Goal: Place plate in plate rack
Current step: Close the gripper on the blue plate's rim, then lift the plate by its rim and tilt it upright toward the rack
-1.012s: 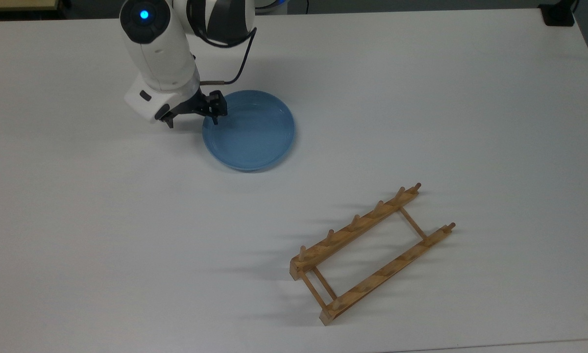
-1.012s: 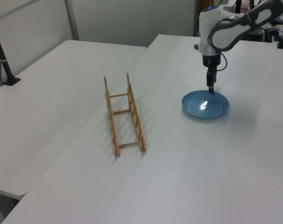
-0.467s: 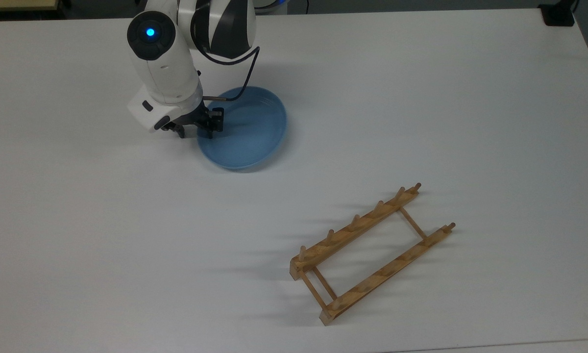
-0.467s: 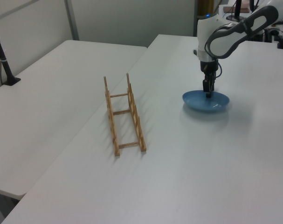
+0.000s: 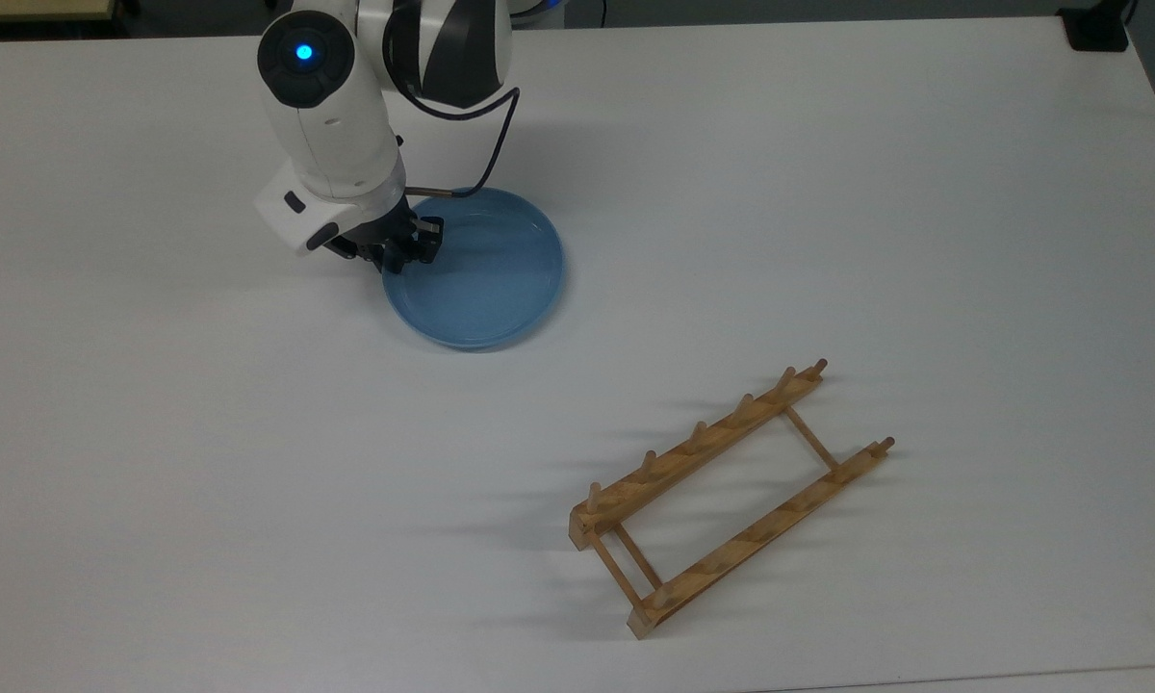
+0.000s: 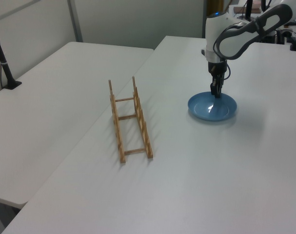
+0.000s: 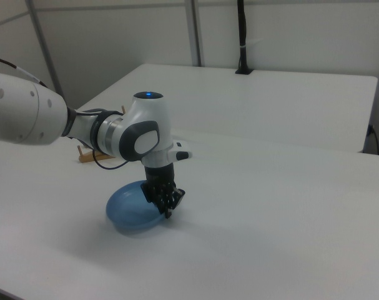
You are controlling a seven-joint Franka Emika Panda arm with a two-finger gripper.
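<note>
Plate: a round, glossy light-blue plate [image 5: 476,269] with a shallow raised rim lies on the white table [image 5: 828,192], upper left of centre in the top view and right of centre in the left view [image 6: 212,106]. The white robot arm's black gripper [image 5: 406,252] points down at the plate's rim on the top view's left edge, so the plate's body spreads away from the jaws toward the top view's right. The jaws look nearly closed at that rim, but I cannot tell whether they actually pinch it. In the right view the gripper [image 7: 166,201] meets the plate [image 7: 132,209] at its near right edge.

A light-brown wooden plate rack [image 5: 731,500], ladder-like with upright pegs, sits well apart in the top view's lower right. Its long axis runs diagonally, from lower left up to upper right. Judging from this, the plate must travel down and right across the frame and be turned on edge to stand between the pegs, crosswise to the rails.
</note>
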